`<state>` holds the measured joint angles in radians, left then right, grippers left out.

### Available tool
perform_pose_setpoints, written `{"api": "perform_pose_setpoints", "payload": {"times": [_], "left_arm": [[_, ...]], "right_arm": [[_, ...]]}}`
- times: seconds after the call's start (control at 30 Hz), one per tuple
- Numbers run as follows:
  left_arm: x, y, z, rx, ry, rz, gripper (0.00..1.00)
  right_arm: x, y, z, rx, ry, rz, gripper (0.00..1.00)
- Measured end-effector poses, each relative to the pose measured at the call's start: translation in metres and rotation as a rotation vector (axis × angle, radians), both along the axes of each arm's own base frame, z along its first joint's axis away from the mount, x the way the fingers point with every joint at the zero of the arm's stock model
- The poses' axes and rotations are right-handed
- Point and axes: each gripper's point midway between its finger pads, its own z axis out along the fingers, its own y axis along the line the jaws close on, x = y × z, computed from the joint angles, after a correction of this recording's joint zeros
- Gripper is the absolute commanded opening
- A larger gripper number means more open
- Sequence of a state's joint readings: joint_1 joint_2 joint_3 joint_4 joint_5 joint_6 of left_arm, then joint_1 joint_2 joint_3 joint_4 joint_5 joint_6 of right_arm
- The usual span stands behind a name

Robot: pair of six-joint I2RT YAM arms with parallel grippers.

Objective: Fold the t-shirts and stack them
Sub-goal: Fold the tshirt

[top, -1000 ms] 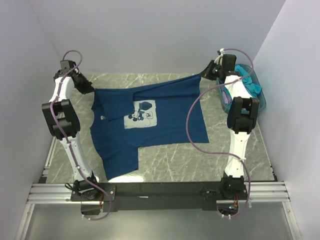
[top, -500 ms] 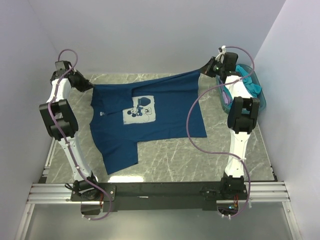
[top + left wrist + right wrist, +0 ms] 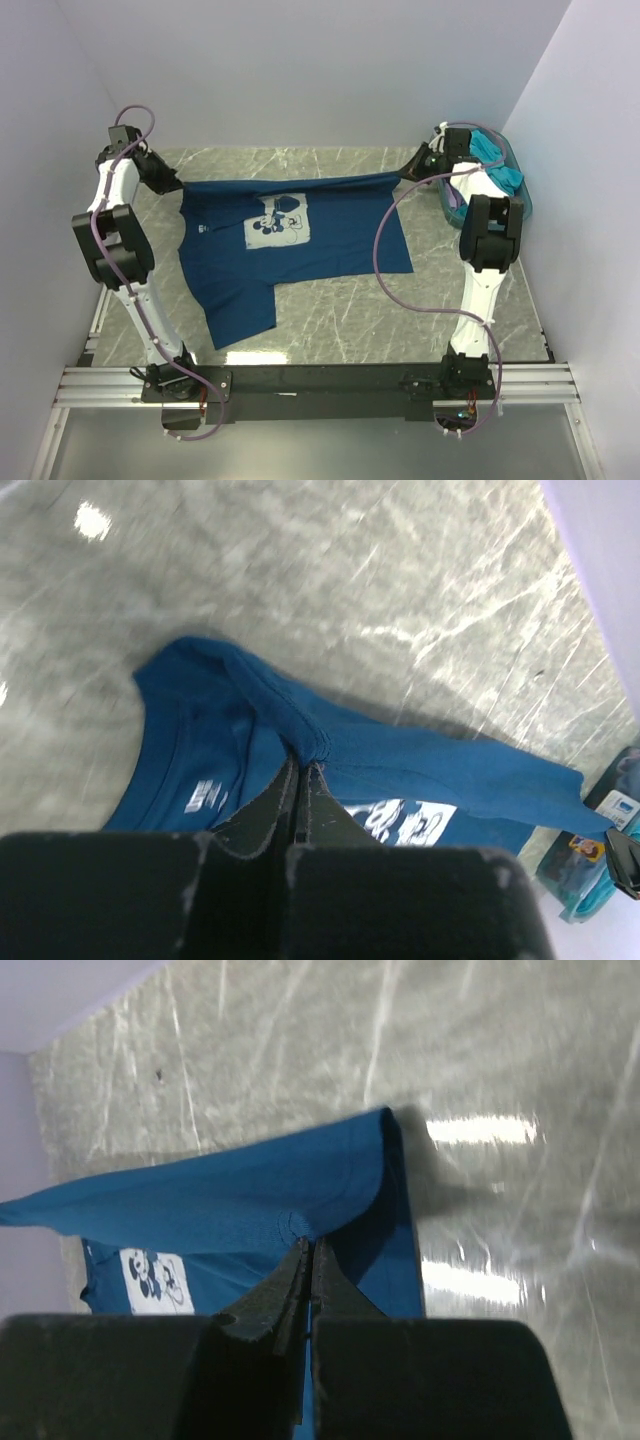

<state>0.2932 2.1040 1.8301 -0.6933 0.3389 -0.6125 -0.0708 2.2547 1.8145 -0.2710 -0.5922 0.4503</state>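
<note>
The marbled surface carries the dark navy t-shirt, which lies sideways across its middle, neck towards the left arm and hem towards the right, with one sleeve trailing towards the arms' bases. At the far right corner a teal basket holds a bunched turquoise t-shirt. The far long edge of the navy tee is raised off the surface and drawn into a taut line between the two arms. The step in hand looks like the lengthwise fold, carrying that far edge over to the near one. To do it well, both arms should travel together at an even height, with just enough tension that the cloth neither sags nor drags the lower layer. They should then lay the edge squarely down with the white chest print kept flat beneath. The left jaws are pressed together on a pinch of cloth at the shoulder beside the neck, close to the small white neck label. The right jaws are likewise clamped on a fold of the hem corner
</note>
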Motion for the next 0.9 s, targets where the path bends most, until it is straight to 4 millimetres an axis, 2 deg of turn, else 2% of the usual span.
{"api": "perform_pose_setpoints", "payload": {"times": [0.1,0.23,0.33,0.5,0.63,0.9], "left_arm": [[-0.015,-0.001,0.009,0.018,0.005,0.01,0.02],[-0.024,-0.002,0.005,0.023,0.026,0.01,0.02],[-0.032,-0.002,-0.008,0.025,0.058,0.014,0.02],[-0.055,-0.004,-0.04,0.027,0.151,0.022,0.02],[-0.062,-0.004,-0.05,0.031,0.18,0.027,0.03],[-0.068,-0.004,-0.06,0.04,0.202,0.031,0.03]], "right_arm": [[-0.012,-0.003,0.002,-0.016,0.021,-0.015,0.0],[-0.018,-0.003,0.009,-0.019,0.023,-0.018,0.0],[-0.019,-0.003,0.009,-0.022,0.026,-0.017,0.0],[-0.025,-0.004,0.002,-0.037,0.06,-0.015,0.0],[-0.033,-0.006,-0.009,-0.047,0.1,-0.021,0.0],[-0.047,-0.01,-0.046,-0.067,0.213,-0.034,0.01]]}}
